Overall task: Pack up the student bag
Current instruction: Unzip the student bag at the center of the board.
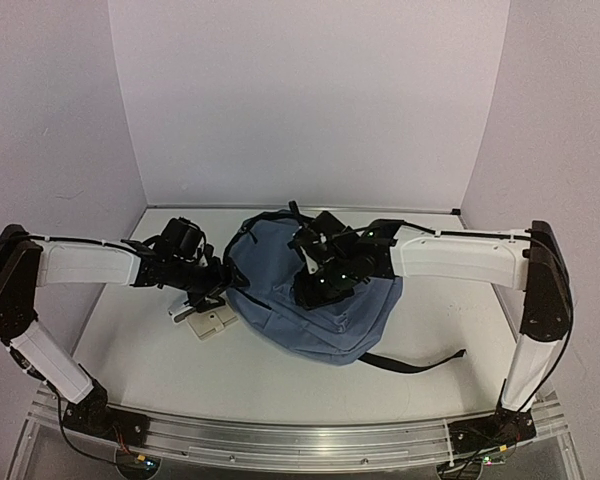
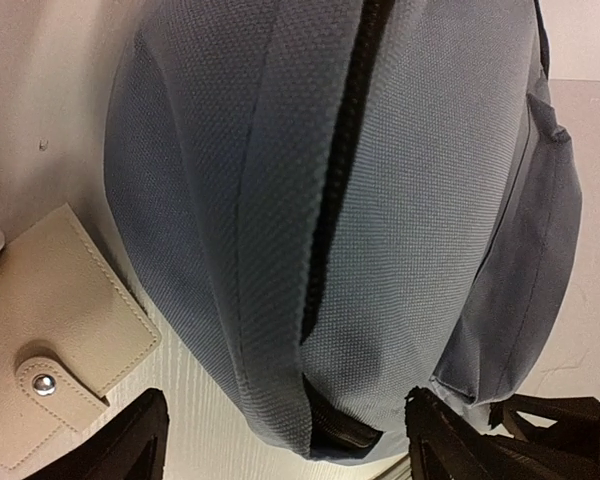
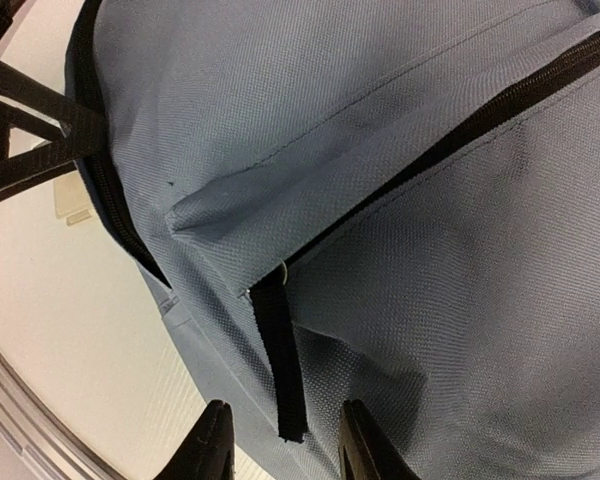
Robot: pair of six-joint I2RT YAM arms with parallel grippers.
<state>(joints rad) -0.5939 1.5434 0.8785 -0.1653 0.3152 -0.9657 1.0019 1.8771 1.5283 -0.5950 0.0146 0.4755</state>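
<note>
The student bag (image 1: 320, 318), grey-blue with black zippers, lies in the middle of the table. My left gripper (image 1: 212, 287) is at the bag's left side. In the left wrist view it (image 2: 285, 448) stands open, its fingers wide on either side of the lower end of a black zipper (image 2: 332, 250) and not touching the fabric. My right gripper (image 1: 318, 288) hovers over the top of the bag. In the right wrist view it (image 3: 285, 452) is open at a narrower gap. The tip of a black zipper pull strap (image 3: 280, 360) hangs between its fingers, with a gap on each side.
A beige snap wallet (image 1: 208, 322) (image 2: 50, 345) lies on the table just left of the bag, beside my left gripper. A black bag strap (image 1: 412, 362) trails out to the right. White walls close in the back and sides, and a metal rail (image 1: 280, 435) runs along the near edge.
</note>
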